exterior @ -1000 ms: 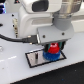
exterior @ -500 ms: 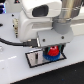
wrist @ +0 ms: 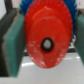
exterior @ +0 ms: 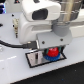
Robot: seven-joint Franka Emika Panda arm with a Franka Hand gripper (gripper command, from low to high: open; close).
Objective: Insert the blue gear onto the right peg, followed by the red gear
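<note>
We see the hand (wrist: 44,44) open around the red gear (wrist: 46,37), which rests directly over the blue gear (exterior: 50,58) on the white plate (exterior: 34,60).

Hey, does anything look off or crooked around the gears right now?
Nothing stands out. The red gear sits squarely between the jaws of the gripper, over the blue gear on the white plate. No spill or damage shows.

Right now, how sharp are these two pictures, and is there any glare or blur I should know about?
Exterior view: low resolution and soft, the arm's white shell nearly blown out, the red gear only a small patch over the blue gear. Wrist view: the red gear fills the picture, its teeth smeared, the fingers beside it blurred.
</note>
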